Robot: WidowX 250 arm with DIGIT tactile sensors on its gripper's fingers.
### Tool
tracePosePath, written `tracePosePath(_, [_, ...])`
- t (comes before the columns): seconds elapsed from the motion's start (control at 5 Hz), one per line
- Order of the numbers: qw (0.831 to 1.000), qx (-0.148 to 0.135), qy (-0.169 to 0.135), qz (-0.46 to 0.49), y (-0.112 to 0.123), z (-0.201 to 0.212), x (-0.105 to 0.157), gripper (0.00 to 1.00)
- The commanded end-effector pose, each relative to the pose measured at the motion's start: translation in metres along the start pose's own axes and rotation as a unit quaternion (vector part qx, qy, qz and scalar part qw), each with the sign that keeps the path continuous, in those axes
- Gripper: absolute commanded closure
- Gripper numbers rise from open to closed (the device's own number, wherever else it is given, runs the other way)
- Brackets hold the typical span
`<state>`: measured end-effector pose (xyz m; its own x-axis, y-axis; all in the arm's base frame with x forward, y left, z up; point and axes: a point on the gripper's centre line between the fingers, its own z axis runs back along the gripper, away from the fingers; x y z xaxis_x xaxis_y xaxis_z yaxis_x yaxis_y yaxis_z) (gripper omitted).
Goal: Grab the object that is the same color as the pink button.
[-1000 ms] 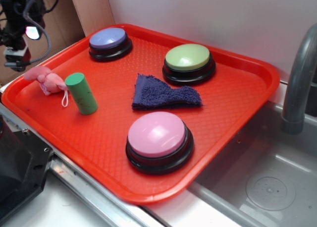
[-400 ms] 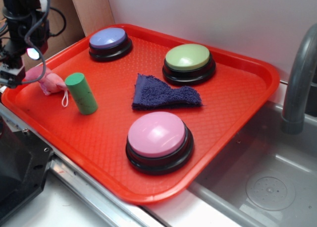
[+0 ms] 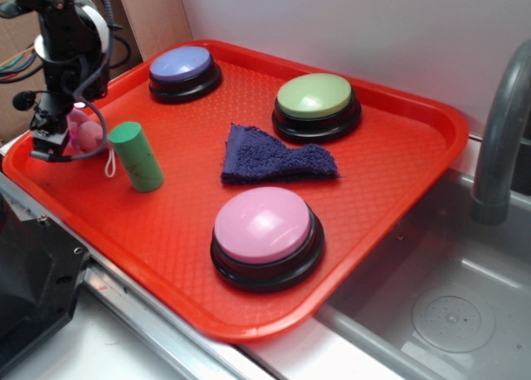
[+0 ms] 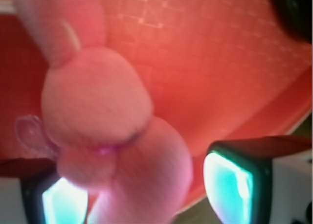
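- Red plastic tray (image 3: 390, 148) carries everything: the purple-topped button (image 3: 182, 65) at the back left, the green-topped button (image 3: 314, 95) at the back right, and a dark blue cloth (image 3: 270, 158) in the middle.
- Pale pink on a black base, the pink button (image 3: 264, 224) sits near the tray's front edge, well apart from the arm; it only sets the colour to match.
- Green cylinder (image 3: 137, 155) leans just beside the target and is the wrong colour, so it should be left alone.
- Over the last second the gripper (image 3: 51, 139) has swung in from above the tray's left rim and dropped onto the far left corner.
- Small pink plush toy (image 3: 86, 133) lies in that corner, now half hidden behind the arm in the exterior view; its white string loop (image 3: 109, 166) trails toward the cylinder.
- In the wrist view the toy (image 4: 98, 116) fills the space between the two lit fingers (image 4: 230, 182), which stand apart on either side. Whether either pad touches the plush I cannot quite tell, as the picture is blurred.
- My reading: the approach is done and closing on the toy is the next step.
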<state>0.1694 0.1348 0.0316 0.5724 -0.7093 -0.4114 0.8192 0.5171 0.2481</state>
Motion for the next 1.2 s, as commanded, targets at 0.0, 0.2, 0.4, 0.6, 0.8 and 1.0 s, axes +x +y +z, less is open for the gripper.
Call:
tracePosePath(0.0, [0.999,-0.019,-0.029,0.037,0.015,0.004,0.007,1.0])
tracePosePath(0.2, [0.995,-0.019,-0.043,0.083,0.017,0.02,-0.002,1.0])
tracePosePath(0.4, [0.969,-0.009,-0.083,0.231,0.024,0.057,-0.023,1.0])
tracePosePath(0.6, [0.914,0.015,-0.14,0.382,0.039,0.103,-0.039,1.0])
tracePosePath(0.8, [0.854,-0.103,-0.145,0.489,0.039,0.16,-0.033,1.0])
tracePosePath(1.0, [0.828,-0.137,-0.149,0.523,0.024,0.204,-0.014,1.0])
